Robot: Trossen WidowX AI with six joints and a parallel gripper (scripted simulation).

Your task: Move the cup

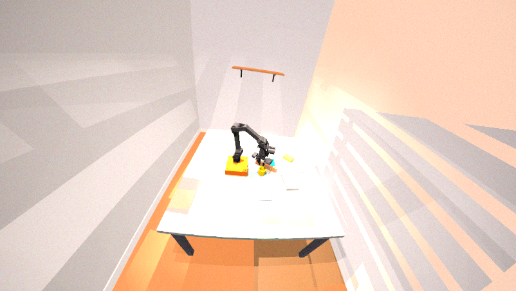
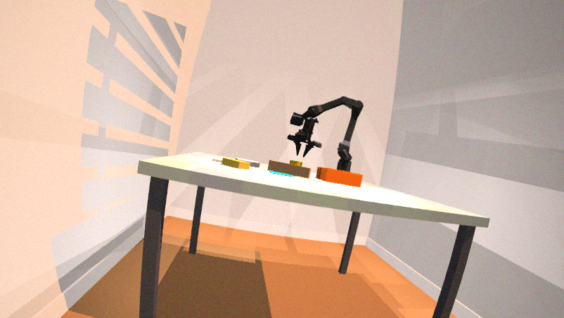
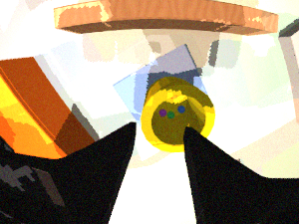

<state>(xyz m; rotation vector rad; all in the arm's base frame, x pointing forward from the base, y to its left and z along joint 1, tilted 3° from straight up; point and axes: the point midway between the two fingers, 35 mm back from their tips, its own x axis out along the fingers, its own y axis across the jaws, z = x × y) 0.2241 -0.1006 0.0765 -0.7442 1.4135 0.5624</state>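
Note:
The yellow cup [image 1: 262,171] [image 2: 295,162] [image 3: 174,134] stands upright on the pale blue pad [image 3: 129,91]; in the wrist view three marbles [image 3: 170,114] show inside, purple, green and blue. My gripper [image 1: 261,165] [image 2: 300,155] [image 3: 160,126] is partly open and empty, pointing down above the cup. In the wrist view the cup sits to the right of the middle between the fingertips, and the right fingertip overlaps its rim. The cyan pad [image 1: 273,162] [image 2: 280,172] lies on the other side of the wooden barrier [image 1: 270,167] [image 2: 287,169] [image 3: 164,19].
The barrier stands between the two pads, close to the cup. An orange box [image 1: 236,167] [image 2: 340,176] [image 3: 30,94] is at the arm's base. A yellow block [image 1: 287,158] [image 2: 235,162] lies beyond the cyan pad. A pale flat box [image 1: 291,187] lies to the right of the cup in the top view.

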